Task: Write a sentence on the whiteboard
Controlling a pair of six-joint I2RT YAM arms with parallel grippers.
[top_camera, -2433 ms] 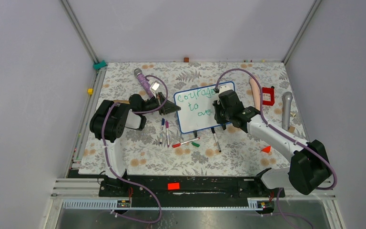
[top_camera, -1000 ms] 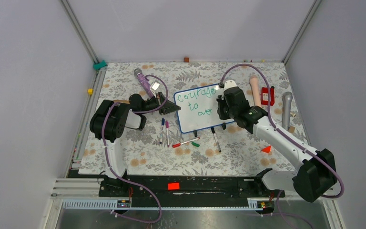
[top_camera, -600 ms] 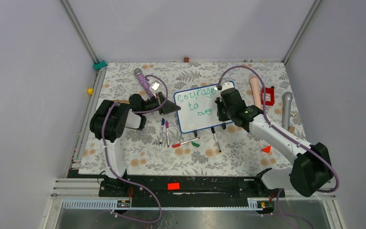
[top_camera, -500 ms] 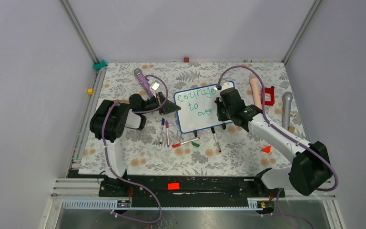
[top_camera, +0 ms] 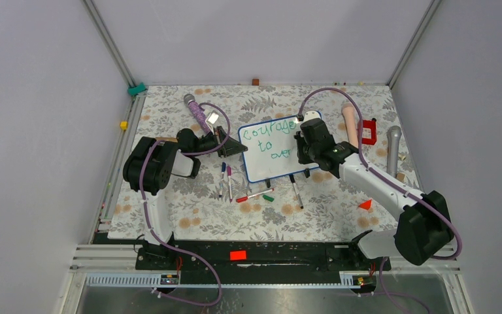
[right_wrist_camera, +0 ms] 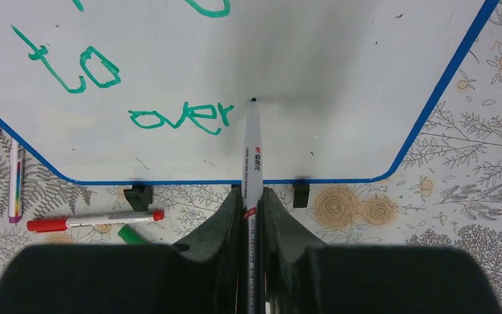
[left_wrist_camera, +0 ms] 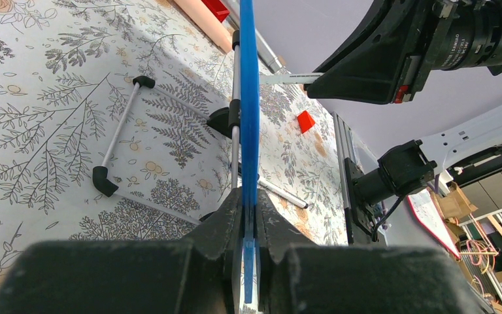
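The sentence (right_wrist_camera: 180,118) stops at "over" on the whiteboard (right_wrist_camera: 340,65), propped mid-table; the right claw (right_wrist_camera: 253,199), clamped on a marker (right_wrist_camera: 253,144), has returned, its tip just after that word, so "come" should follow; the left claw (left_wrist_camera: 249,199) pinches the board's edge; the lower blue frame is near, free white lies rightward.

The green sentence (top_camera: 269,142) on the whiteboard (top_camera: 256,171) reads "courage to over"; red print on the marker (right_wrist_camera: 253,150) is unreadable.
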